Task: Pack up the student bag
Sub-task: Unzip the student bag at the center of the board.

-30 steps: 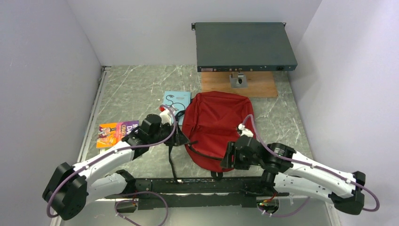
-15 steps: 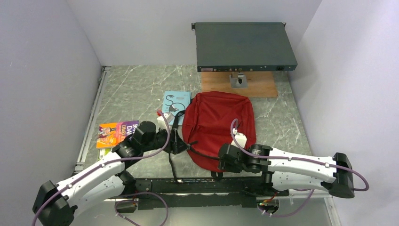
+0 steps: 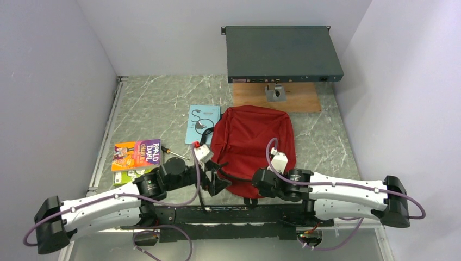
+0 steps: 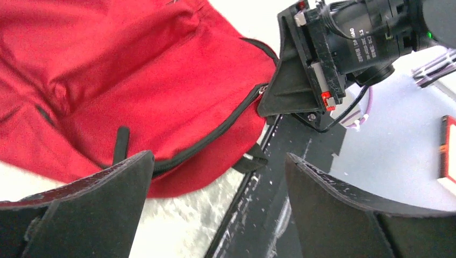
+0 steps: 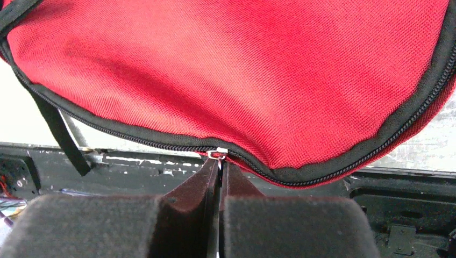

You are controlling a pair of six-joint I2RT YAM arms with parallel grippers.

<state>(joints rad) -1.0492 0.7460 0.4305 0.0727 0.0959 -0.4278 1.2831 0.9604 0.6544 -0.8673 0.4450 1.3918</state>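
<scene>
Two robot arms at the near edge of a dark red student bag [image 3: 253,141] on a marbled table [image 3: 157,103].
From above: bag lying flat at centre frame, black straps trailing off its lower left. Left gripper [image 3: 216,182] raised, just left of the bag's bottom edge; right gripper [image 3: 256,185] against that edge from the right. Colourful paperback [image 3: 137,154] at left, teal booklet [image 3: 203,122] just beside the bag's upper-left side, dark grey flat box [image 3: 282,54] at top above a wooden board [image 3: 296,100]. From the left wrist: black fingers [image 4: 80,209] in the lower corners, spread wide, nothing between them; red fabric and black zipper [image 4: 215,137] filling the upper left, right gripper's tip at the zipper's end. From the right wrist: jaws pressed together at bottom centre, pinching the small metal zipper pull [image 5: 216,154] under the bag's curved red panel.
</scene>
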